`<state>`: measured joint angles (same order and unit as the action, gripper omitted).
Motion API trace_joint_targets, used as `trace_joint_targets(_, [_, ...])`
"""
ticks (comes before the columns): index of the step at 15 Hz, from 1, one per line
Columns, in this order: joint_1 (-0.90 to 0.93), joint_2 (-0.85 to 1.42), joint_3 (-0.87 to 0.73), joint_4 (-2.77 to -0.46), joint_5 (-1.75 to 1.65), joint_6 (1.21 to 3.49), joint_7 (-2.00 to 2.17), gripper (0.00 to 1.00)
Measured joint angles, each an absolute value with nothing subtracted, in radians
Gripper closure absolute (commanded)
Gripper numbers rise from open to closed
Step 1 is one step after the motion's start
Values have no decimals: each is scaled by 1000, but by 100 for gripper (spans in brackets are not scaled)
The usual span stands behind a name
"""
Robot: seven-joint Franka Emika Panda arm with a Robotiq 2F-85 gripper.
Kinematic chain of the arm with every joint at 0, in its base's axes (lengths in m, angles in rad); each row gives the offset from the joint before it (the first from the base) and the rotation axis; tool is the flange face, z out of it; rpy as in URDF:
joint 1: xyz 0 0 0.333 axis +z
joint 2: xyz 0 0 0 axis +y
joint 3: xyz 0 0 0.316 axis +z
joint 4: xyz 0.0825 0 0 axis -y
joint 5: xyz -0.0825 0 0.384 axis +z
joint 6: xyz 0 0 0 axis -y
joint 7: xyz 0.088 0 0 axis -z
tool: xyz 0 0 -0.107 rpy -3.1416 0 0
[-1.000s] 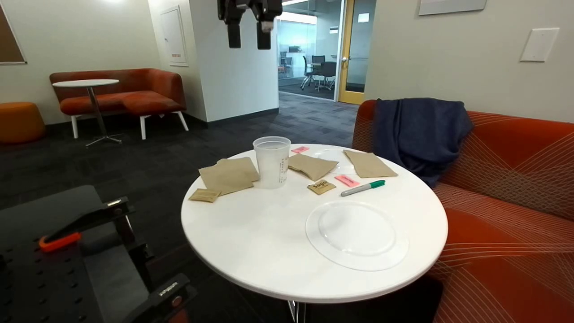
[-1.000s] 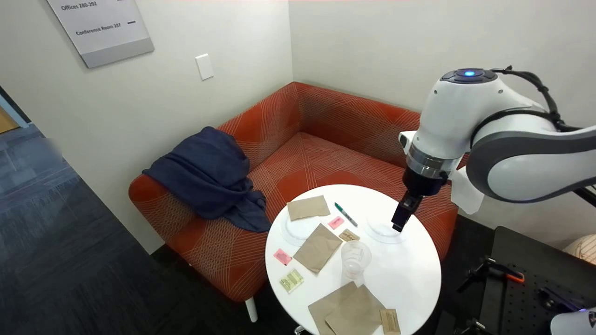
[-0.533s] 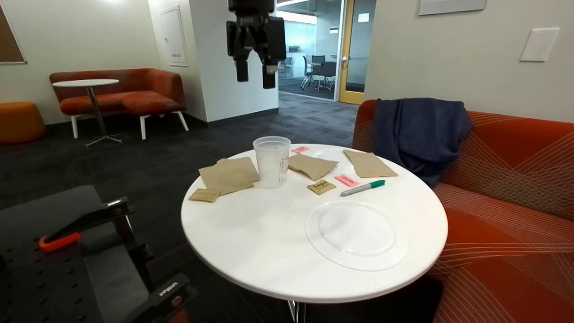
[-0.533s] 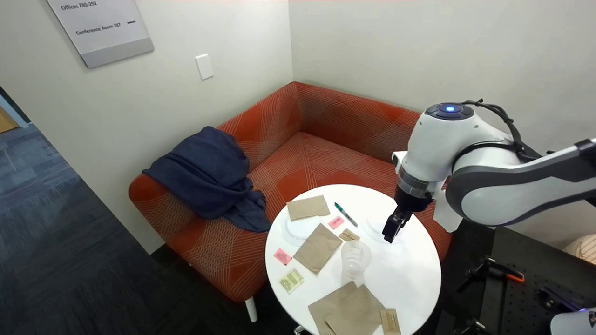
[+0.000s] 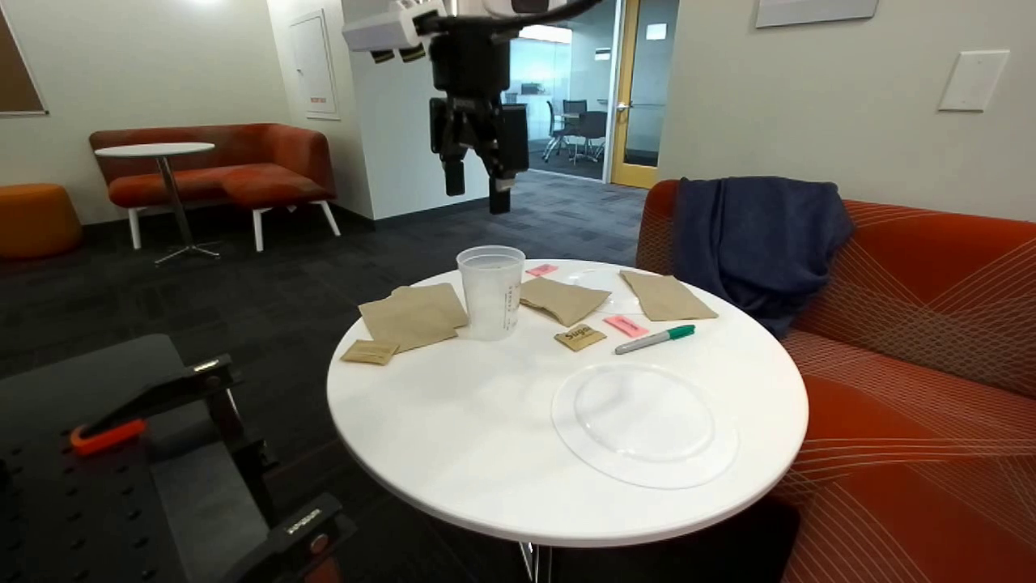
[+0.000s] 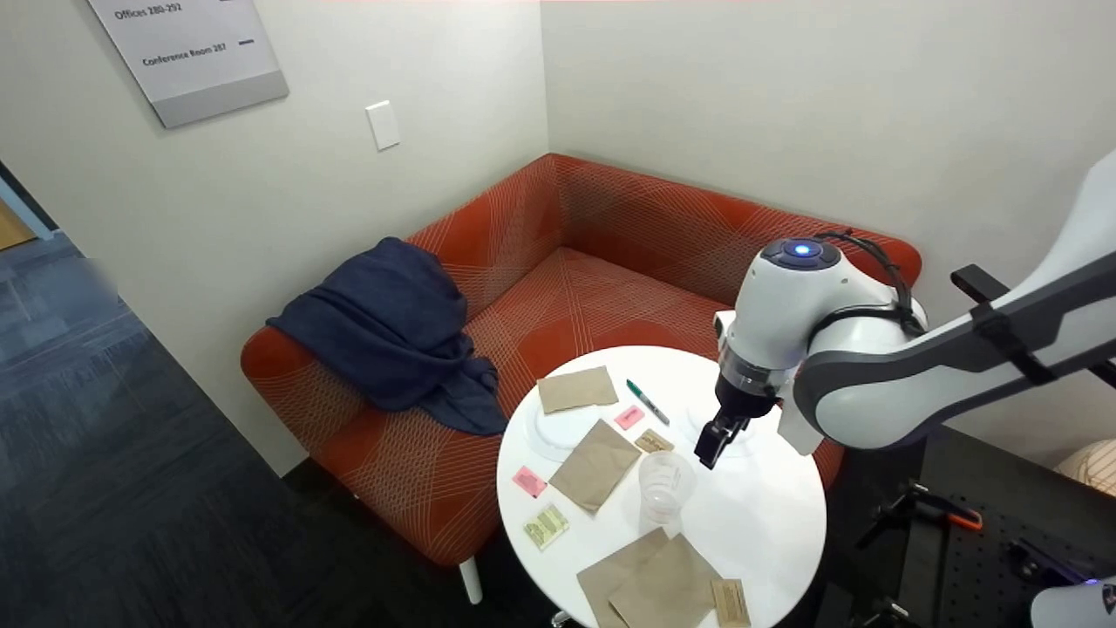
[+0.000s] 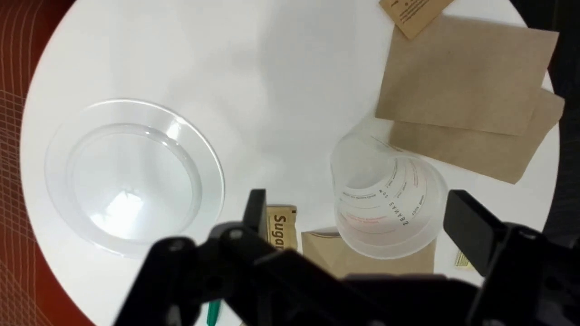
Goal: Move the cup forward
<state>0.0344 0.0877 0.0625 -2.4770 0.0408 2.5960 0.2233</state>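
The translucent whitish cup [image 5: 490, 295] stands upright on the round white table [image 5: 453, 429]. It also shows beside brown napkins in an exterior view [image 6: 666, 484], and in the wrist view [image 7: 387, 208] its open rim faces the camera. My gripper [image 5: 477, 191] is open and empty, pointing down above the cup, apart from it. In an exterior view the gripper [image 6: 711, 449] appears just beside the cup's rim. In the wrist view the cup lies between the two fingers of the gripper [image 7: 358, 213], nearer the finger at the right.
Brown napkins [image 5: 413, 316] lie against the cup's side, with a sugar packet [image 5: 580, 337] nearby. A green-capped marker [image 5: 654, 340], pink packets [image 5: 626, 326] and a clear plate [image 5: 645, 425] are on the table. A red couch [image 6: 610, 279] borders it.
My gripper has come down towards the table and moved closer to the cup, staying open. The cup and the other things on the table have not moved.
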Motion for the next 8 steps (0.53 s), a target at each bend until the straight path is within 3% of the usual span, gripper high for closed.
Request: trace_joint_targets(8, [41,220,43,-2414,37,2636,244,0])
